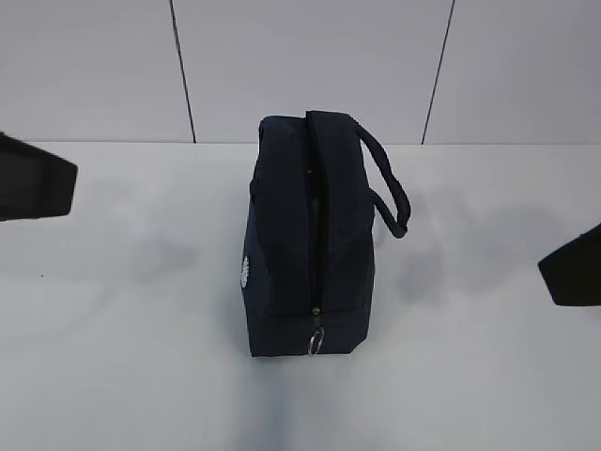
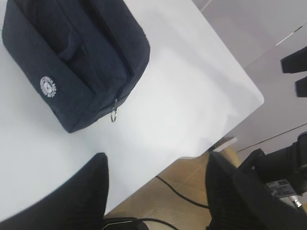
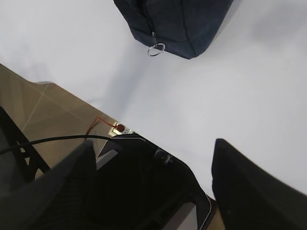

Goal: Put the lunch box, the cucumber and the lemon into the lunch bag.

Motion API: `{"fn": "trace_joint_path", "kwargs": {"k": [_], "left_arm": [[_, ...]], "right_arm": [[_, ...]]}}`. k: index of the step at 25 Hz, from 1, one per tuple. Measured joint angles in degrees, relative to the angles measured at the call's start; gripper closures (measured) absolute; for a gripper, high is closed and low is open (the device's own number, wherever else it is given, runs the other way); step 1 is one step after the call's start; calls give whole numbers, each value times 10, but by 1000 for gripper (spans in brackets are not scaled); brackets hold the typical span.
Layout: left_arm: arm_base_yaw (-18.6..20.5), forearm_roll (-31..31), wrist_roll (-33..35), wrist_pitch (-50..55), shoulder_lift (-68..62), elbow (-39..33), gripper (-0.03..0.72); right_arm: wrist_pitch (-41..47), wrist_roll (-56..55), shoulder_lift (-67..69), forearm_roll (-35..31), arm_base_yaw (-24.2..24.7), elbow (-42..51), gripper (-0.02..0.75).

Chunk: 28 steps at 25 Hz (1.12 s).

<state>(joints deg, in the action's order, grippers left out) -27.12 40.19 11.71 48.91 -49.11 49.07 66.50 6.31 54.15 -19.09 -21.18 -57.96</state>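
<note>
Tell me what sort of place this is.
Probably a lab or test bench: a bare white table holding only a navy lunch bag, plain panelled wall behind, loose cable over the wooden floor.

My claws, all black

My left claw (image 2: 156, 191) has broad matte black fingers (image 2: 76, 196) with finely ribbed inner faces; my right claw (image 3: 153, 187) matches, and a thin black cable (image 3: 53, 140) trails behind it.

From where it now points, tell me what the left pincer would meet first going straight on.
Probably the bare white table: the open left pincer aims just right of the lunch bag. Depth is unclear.
</note>
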Motion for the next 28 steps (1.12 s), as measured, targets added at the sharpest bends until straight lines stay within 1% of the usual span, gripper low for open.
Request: {"fn": "trace_joint_path", "kwargs": {"k": [4,12,15,19,25,28], "left_arm": [[0,-20,-8,2,32,-25,239],[0,-28,-10,-2,76,-67,239],[0,-31,-10,-5,77,-66,239],[0,-46,-10,-9,77,-66,239],[0,-52,-10,-15,77,-66,239],[0,-52,-10,-24,77,-66,239]], "right_arm": [[1,-3,-33,0,0,15,158],[-2,-5,-102,0,0,77,158],[-17,-5,-103,0,0,80,158],[-63,-5,-97,-4,0,80,158],[-79,-5,-53,-13,0,80,158],[-117,-13,-31,-14,0,88,158]]}}
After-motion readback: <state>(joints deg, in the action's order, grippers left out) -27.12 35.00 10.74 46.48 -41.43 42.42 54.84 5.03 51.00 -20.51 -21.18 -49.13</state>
